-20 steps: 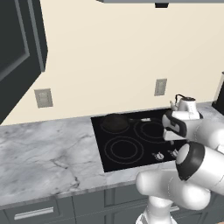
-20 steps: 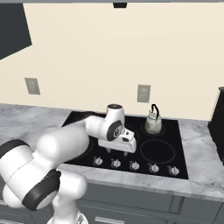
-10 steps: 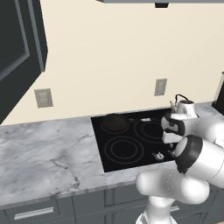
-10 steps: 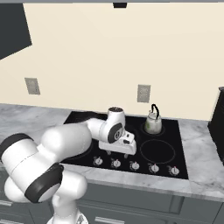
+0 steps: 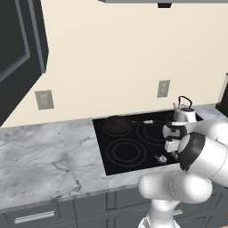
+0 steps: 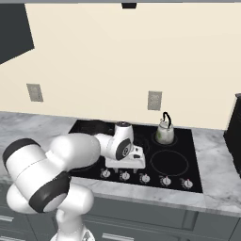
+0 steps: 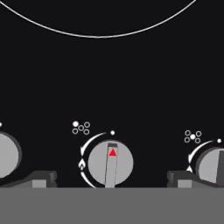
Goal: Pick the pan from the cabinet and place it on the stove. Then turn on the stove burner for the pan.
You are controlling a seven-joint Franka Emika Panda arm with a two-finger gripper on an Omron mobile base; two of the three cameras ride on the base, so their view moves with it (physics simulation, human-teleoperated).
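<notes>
The end effector [image 7: 111, 183] hangs with fingers spread wide, straddling a grey stove knob [image 7: 110, 163] directly beneath. The pan [image 5: 117, 124] sits on the stove [image 5: 133, 162], on the rear burner beyond it.

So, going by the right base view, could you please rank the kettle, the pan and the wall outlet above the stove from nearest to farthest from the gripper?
1. The pan, on the back left burner.
2. The kettle, on the back right burner, right of the open gripper.
3. The wall outlet, up on the wall behind the stove.
</notes>
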